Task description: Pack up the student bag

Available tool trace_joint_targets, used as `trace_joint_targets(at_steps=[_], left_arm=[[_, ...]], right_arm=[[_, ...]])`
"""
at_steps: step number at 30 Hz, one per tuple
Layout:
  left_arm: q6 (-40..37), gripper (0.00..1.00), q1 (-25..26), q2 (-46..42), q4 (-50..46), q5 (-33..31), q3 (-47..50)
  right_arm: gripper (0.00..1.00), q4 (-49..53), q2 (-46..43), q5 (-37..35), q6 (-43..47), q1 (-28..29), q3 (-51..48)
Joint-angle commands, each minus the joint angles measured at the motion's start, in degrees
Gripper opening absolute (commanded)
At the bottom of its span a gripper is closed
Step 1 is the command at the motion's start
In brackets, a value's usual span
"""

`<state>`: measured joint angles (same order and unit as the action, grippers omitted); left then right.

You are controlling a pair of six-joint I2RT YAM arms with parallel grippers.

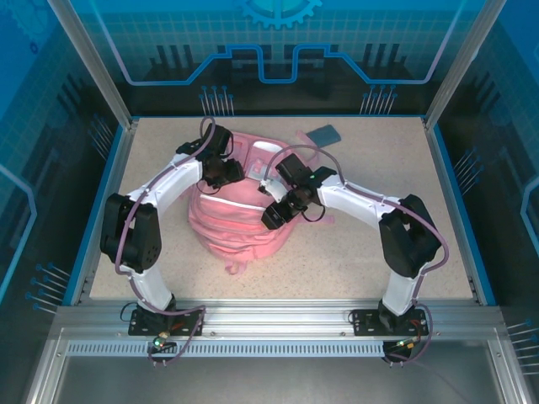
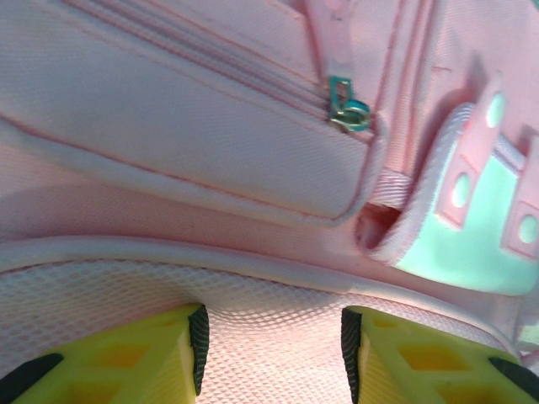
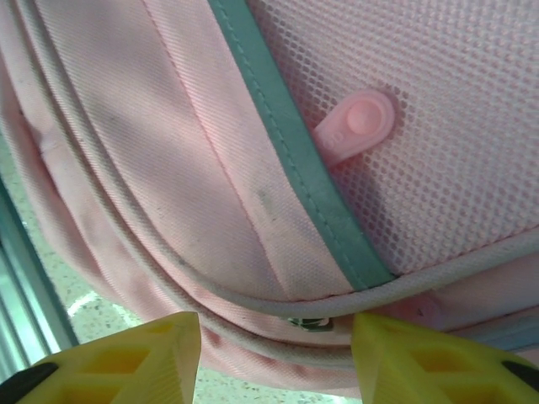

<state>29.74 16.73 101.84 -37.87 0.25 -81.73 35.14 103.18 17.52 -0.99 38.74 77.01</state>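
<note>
The student bag [image 1: 242, 225], a pink backpack, lies flat in the middle of the table between both arms. My left gripper [image 1: 231, 176] is over its far upper part. In the left wrist view the yellow fingers [image 2: 168, 358] stand apart over flat pink mesh [image 2: 269, 337], so the left gripper [image 2: 271, 358] is not shut on the bag. A metal zip pull [image 2: 347, 108] lies beyond. My right gripper [image 1: 271, 216] is at the bag's right side. Its jaws [image 3: 276, 358] stand apart astride the piped edge [image 3: 253, 303], with a small zip slider [image 3: 310, 323] between them.
A flat dark blue book [image 1: 322, 134] lies on the speckled table [image 1: 370, 252] at the back, right of the bag's strap. Blue rails and glass walls close in the table on three sides. Bare tabletop lies right of the bag.
</note>
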Motion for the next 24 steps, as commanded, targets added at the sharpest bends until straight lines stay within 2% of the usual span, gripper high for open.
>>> trace_joint_targets(at_steps=[1,3,5,7,11,17,24], left_arm=[[-1.7,0.44,0.1,-1.9,3.2,4.8,-2.1],[-1.7,0.42,0.1,-1.9,4.4,6.0,-2.3],[-1.8,0.40,0.2,-1.3,4.9,6.3,-2.6],[-1.5,0.39,0.1,-0.7,4.3,4.5,-3.3],[-0.7,0.37,0.1,1.5,2.6,-1.1,-4.8],[1.5,0.35,0.0,6.2,-0.7,-5.0,-6.9],[3.8,0.34,-0.6,9.5,-3.3,-7.1,-7.7]], right_arm=[[0.54,-1.8,-2.9,-4.2,1.3,0.5,-1.4],[0.58,-3.7,-4.9,-3.8,0.2,0.1,-2.6],[0.67,-5.1,-6.0,-3.1,-1.9,-0.9,-3.7],[0.76,-5.8,-5.9,-1.6,-4.1,-2.2,-4.1],[0.84,-6.0,-3.4,1.9,-4.6,-2.9,-3.1],[0.87,-5.4,1.1,6.0,-3.3,-2.8,0.2],[0.85,-2.6,4.0,7.3,-1.0,-1.9,1.9]])
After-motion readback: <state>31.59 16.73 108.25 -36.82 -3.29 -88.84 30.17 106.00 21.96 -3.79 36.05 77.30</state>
